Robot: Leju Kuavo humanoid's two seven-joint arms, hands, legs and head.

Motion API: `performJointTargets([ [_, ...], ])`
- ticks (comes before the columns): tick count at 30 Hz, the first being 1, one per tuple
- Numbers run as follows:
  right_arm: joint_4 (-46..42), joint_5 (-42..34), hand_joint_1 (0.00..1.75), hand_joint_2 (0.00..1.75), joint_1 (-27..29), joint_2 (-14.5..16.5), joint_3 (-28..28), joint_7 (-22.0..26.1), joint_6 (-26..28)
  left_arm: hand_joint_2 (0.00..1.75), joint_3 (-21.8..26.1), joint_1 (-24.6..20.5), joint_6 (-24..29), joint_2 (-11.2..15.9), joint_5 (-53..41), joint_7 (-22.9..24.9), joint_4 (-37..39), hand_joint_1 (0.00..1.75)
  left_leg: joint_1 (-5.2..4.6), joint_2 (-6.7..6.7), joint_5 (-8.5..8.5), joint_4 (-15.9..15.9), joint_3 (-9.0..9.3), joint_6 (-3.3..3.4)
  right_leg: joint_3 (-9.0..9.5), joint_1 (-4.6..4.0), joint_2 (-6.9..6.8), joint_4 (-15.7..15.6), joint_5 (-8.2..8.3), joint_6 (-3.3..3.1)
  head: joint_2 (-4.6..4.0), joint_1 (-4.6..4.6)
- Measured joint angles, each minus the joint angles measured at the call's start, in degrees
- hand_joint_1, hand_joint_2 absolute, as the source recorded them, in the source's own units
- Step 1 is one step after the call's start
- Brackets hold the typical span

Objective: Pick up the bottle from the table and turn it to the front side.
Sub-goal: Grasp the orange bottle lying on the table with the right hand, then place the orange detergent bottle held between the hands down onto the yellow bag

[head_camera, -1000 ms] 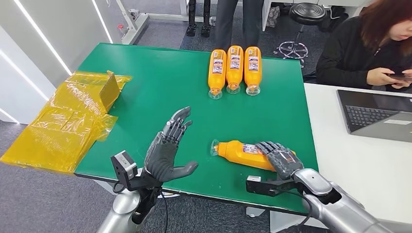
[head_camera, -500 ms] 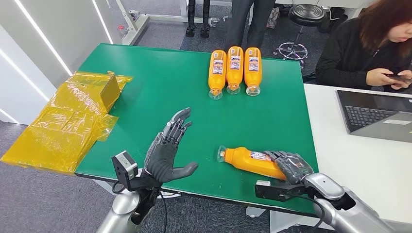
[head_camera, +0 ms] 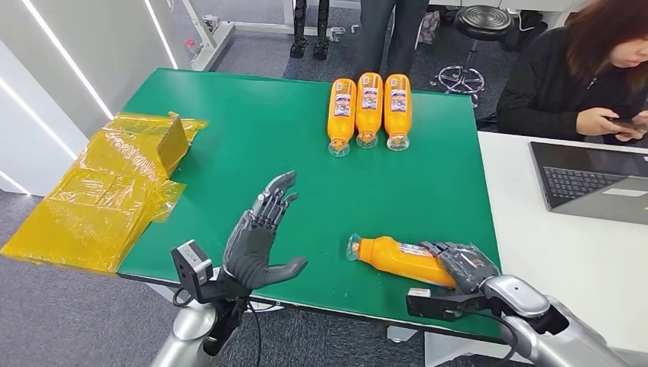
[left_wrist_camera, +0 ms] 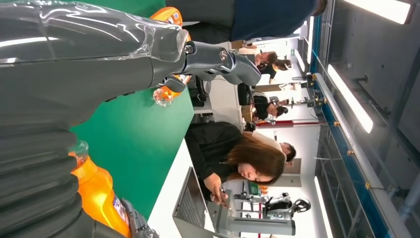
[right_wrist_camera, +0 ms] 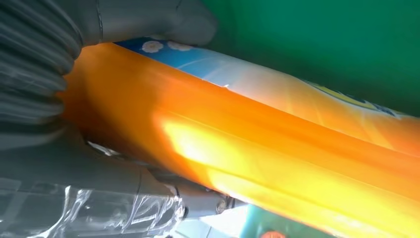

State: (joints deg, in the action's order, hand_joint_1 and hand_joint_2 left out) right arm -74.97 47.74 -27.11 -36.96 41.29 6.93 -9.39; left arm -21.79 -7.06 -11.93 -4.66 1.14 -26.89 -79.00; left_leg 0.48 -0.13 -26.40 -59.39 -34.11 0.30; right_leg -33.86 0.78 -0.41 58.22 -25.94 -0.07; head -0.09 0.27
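Four orange plastic bottles lie on the green table (head_camera: 229,122) in the head view: three side by side (head_camera: 369,107) at the upper middle of the frame, caps toward the camera, and one orange bottle with a blue-and-white label (head_camera: 397,258) on its side at the lower right, its clear cap pointing left. The right hand (head_camera: 466,264) is wrapped over that bottle's base end, fingers closed around it. The left hand (head_camera: 256,241) hovers at the lower middle, palm up on edge, fingers straight and spread, holding nothing. Crumpled yellow plastic wrapping (head_camera: 107,187) hangs over the table's left edge. At the upper right a seated person in black (head_camera: 569,76) looks at a phone, with an open dark laptop (head_camera: 592,180) on the white desk (head_camera: 565,260) beside the table.

The left wrist view, turned sideways, looks past the left hand's grey thumb (left_wrist_camera: 218,62) to the same person (left_wrist_camera: 233,153) and laptop, and adds a bright room with other people behind; the gripped bottle (left_wrist_camera: 99,196) shows at the lower left.

The right wrist view is close up: the bottle's orange wall (right_wrist_camera: 257,144) crosses the frame, pressed between the grey thumb (right_wrist_camera: 148,22) and the darker fingers (right_wrist_camera: 99,183).
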Motion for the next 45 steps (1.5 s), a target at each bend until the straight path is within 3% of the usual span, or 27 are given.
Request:
performJointTargets([
  [8,-8.73,5.91,1.75,1.75,3.78,0.46,-5.6,-3.48,8.37,1.75,0.72,2.21,0.68,0.06,-1.32,0.81,-2.9,0.0,0.0,-0.01,0.0,0.0,-0.29,0.0,-0.29,0.0,0.0,0.03,0.0,0.0,0.0,-0.02],
  [16,-17.63,9.87,1.75,1.75,7.95,2.9,-12.69,-4.65,13.64,1.75,0.93,2.66,1.31,-0.48,-1.73,1.58,-3.91,0.0,0.0,-0.04,0.0,0.01,-0.39,0.0,-0.39,0.0,-0.03,0.03,-0.01,0.0,0.0,-0.01],
  [27,-27.92,14.34,1.75,1.75,23.55,6.93,-20.43,-1.44,26.36,1.75,0.93,2.65,2.44,-1.09,-1.37,1.68,-3.86,0.0,0.01,-0.1,-0.06,0.02,-0.47,-0.01,-0.47,-0.01,-0.08,0.01,-0.08,-0.02,0.0,-0.02],
  [38,-31.16,11.98,1.75,1.75,31.46,11.82,-19.43,2.42,35.56,1.75,-1.42,2.42,-1.09,-1.9,6.46,2.77,-3.43,0.0,0.01,-0.06,-0.06,0.03,-0.47,-0.02,-0.48,0.0,-0.04,0.02,-0.1,-0.02,0.0,-0.01],
  [45,-29.54,10.96,1.75,1.75,30.48,14.64,-14.97,3.76,37.34,1.75,-4.71,3.14,-7.42,-1.73,15.04,5.66,-6.22,0.0,0.01,-0.01,-0.06,0.03,-0.48,-0.02,-0.49,-0.01,-0.01,0.02,-0.1,-0.02,0.0,-0.02],
])
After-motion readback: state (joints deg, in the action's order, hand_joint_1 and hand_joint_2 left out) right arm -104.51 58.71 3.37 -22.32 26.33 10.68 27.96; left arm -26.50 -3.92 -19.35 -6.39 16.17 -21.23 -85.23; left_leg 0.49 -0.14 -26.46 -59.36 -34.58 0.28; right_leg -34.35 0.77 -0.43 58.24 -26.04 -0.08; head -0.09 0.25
